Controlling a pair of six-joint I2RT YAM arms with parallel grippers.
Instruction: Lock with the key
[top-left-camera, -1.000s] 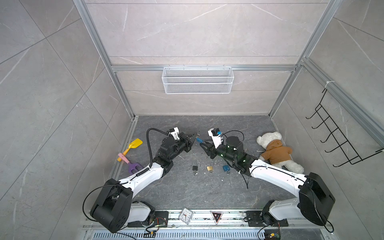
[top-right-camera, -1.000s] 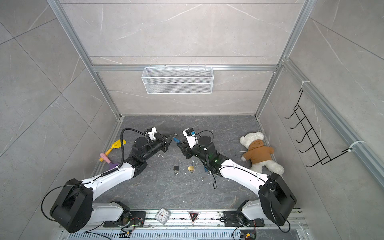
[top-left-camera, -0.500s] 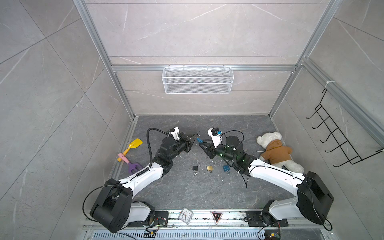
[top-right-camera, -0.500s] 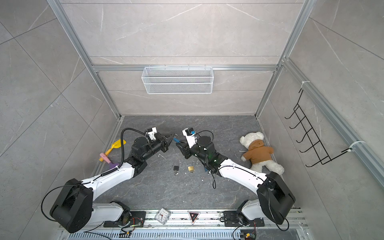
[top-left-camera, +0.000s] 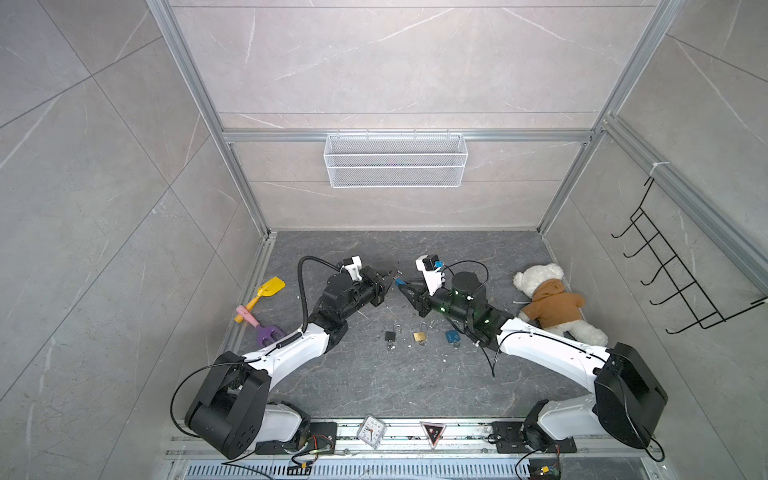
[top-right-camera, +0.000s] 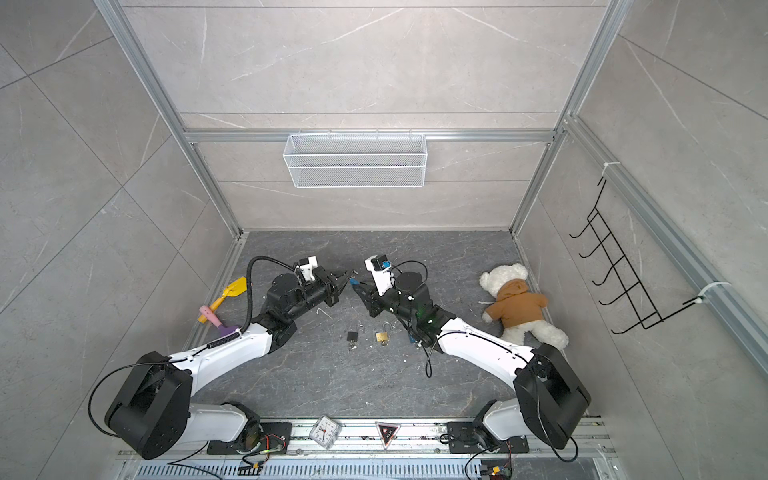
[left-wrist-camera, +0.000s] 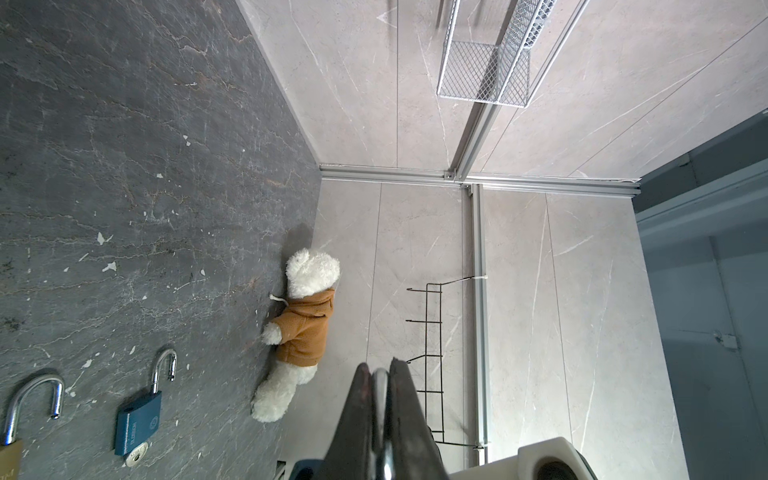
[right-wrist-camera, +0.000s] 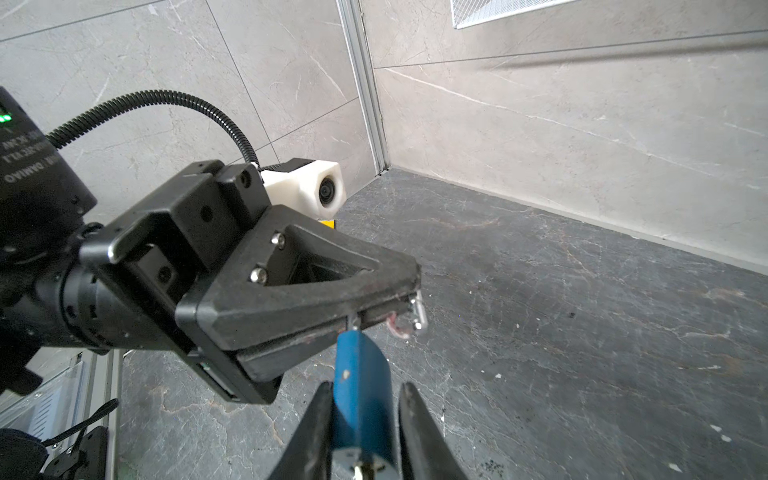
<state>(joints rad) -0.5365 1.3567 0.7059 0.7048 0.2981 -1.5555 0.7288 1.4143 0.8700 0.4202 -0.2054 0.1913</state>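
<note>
A blue padlock (right-wrist-camera: 359, 399) hangs in the air between my two arms, and shows in both top views (top-left-camera: 401, 283) (top-right-camera: 354, 281). My left gripper (right-wrist-camera: 409, 301) (left-wrist-camera: 380, 374) is shut on its silver shackle (right-wrist-camera: 419, 311), which pokes out past the tips. My right gripper (right-wrist-camera: 365, 388) (top-left-camera: 406, 287) straddles the lock's body. One finger (right-wrist-camera: 320, 415) touches it and a thin gap shows at the other finger (right-wrist-camera: 415, 415). A silver keyway end (right-wrist-camera: 360, 467) shows at the lock's base. The key itself I cannot make out there.
On the floor lie a black padlock (top-left-camera: 390, 336), a brass padlock (top-left-camera: 419, 336) and a second blue padlock (left-wrist-camera: 137, 419) with open shackle and a key (left-wrist-camera: 136, 456). A teddy bear (top-left-camera: 552, 299) lies right, toy shovels (top-left-camera: 266, 291) left, a wire basket (top-left-camera: 395, 160) on the back wall.
Both arms stay almost still near the middle. The right gripper's jaws have narrowed around the blue padlock's body.
</note>
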